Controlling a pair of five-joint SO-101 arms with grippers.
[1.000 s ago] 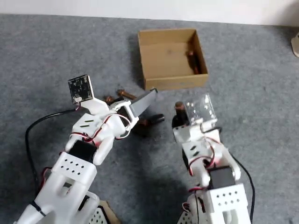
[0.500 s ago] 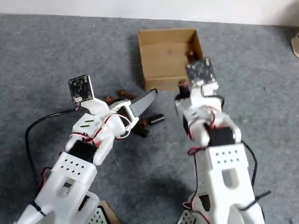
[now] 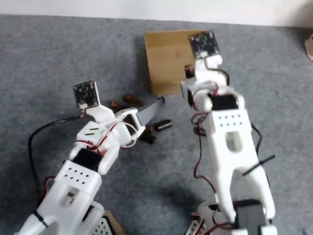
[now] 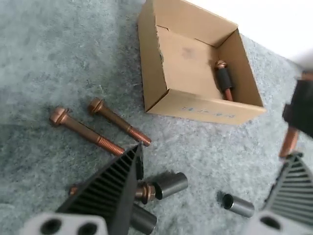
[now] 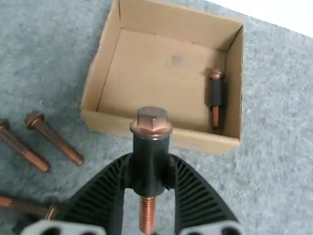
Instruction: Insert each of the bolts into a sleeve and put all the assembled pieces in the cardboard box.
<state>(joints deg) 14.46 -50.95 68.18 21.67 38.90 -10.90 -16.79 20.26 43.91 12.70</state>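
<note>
Cardboard box (image 5: 156,78) — one sleeved bolt (image 5: 215,98) inside

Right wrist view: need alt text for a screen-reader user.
The right arm's jaws are shut on a black sleeve with a copper bolt through it, with an open cardboard box beyond. One assembled piece lies inside the box, and loose bolts lie on the grey carpet beside it.

Five bolts (image 4: 85,132), five sleeves (image 4: 238,205), one box (image 4: 210,110)
</note>
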